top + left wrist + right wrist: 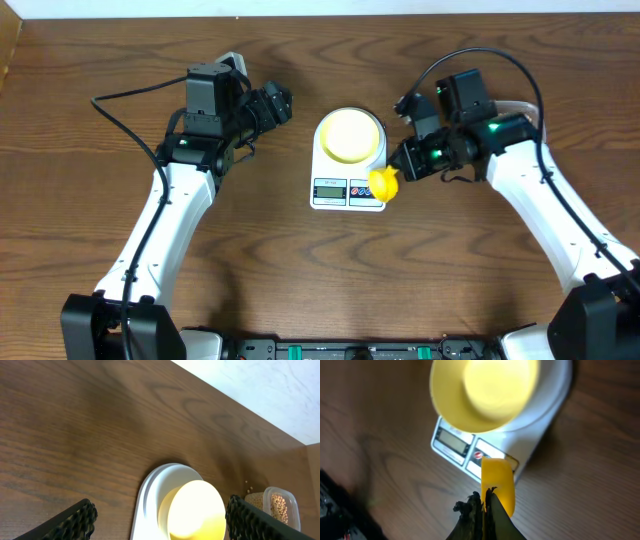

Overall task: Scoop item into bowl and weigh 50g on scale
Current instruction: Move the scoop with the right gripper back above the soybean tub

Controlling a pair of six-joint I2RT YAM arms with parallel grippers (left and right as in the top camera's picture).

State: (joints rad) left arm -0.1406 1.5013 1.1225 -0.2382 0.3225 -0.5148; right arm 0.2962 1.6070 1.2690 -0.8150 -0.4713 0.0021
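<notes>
Scooping step, early by the look of it: bowl (349, 135) sits on scale (333, 190), no beans (256, 501) visible in it. Right gripper (483, 502) is clamped on scoop (385, 183) at the scale's front corner. Left gripper (275, 104) is wide, holding nothing. Next: load the scoop from container (296, 512), tip into bowl. Count: 1 bowl, 1 scale, 1 scoop, 1 container.

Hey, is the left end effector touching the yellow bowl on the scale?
Apart. The overhead view shows a strip of bare table between the left end effector and the bowl.
</notes>
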